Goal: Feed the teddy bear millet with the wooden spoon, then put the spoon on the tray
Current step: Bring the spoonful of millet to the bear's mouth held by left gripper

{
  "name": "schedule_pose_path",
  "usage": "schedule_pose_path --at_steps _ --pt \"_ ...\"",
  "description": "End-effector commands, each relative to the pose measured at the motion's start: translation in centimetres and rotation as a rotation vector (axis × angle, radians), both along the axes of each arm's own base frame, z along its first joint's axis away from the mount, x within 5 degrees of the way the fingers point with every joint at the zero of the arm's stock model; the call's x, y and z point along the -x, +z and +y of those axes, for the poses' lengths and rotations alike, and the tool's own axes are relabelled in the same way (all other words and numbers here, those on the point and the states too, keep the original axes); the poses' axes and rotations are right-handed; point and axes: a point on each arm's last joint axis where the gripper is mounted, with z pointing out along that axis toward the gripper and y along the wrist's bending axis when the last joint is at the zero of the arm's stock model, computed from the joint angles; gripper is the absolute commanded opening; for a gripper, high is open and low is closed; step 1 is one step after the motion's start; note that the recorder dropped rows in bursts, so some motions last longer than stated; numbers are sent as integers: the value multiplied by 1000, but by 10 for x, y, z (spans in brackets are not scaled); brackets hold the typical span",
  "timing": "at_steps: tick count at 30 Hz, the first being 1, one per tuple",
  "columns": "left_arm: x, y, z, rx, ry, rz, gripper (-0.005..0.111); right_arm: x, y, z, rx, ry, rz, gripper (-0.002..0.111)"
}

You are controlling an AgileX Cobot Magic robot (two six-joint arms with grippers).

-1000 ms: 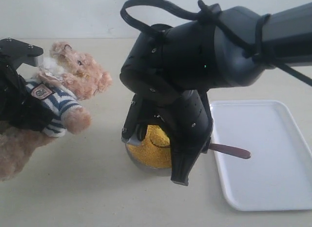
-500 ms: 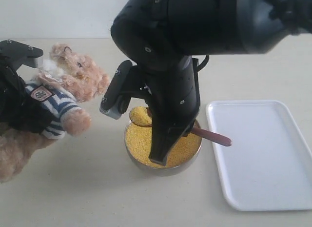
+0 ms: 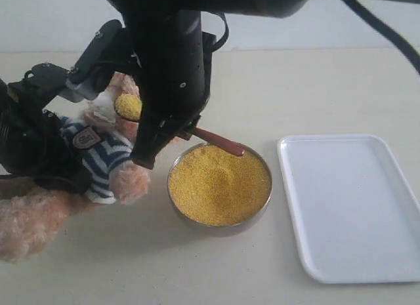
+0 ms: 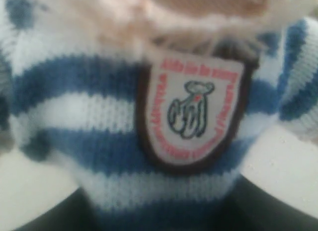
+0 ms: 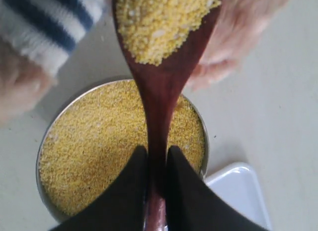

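The teddy bear (image 3: 105,157) lies tilted at the left, and its striped shirt and chest badge (image 4: 191,114) fill the left wrist view. My left gripper (image 4: 159,213) is shut around the bear's torso. My right gripper (image 5: 156,159) is shut on the handle of the wooden spoon (image 5: 159,97). The spoon's bowl (image 3: 128,106) carries a heap of millet (image 5: 161,20) and sits right at the bear's face, which the right arm mostly hides. More millet (image 3: 220,183) fills the round metal bowl (image 3: 223,227). The white tray (image 3: 354,206) lies flat at the right.
The bulky black right arm (image 3: 170,49) reaches across from the top, over the bear's head and the far side of the metal bowl. The beige tabletop (image 3: 197,272) runs around the bowl and tray.
The right arm has lifted the spoon out of the metal bowl with a load of millet and swung it left to the bear's face. The bear has shifted a little toward the bowl.
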Motion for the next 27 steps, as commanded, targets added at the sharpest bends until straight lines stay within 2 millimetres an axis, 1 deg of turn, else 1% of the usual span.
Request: schedule_pose_path --at_steps 1,3,10,13,21,27 --pt "5 -2 -9 13 -42 -35 4 -7 5 8 -43 -4 3 0" --pt "5 -2 -10 9 -49 -38 4 -8 4 11 -51 -6 11 0" --pt "4 -2 -10 12 -46 -54 4 -8 -16 20 -52 -12 88 0" --pt "4 -2 -10 12 -46 -54 4 -13 -17 16 -76 -42 123 0" --pt "3 -1 -10 13 -46 -58 4 -33 -17 0 -218 -155 289 0" --pt "2 -1 -10 15 -44 -67 4 -35 -20 0 -254 -169 340 0"
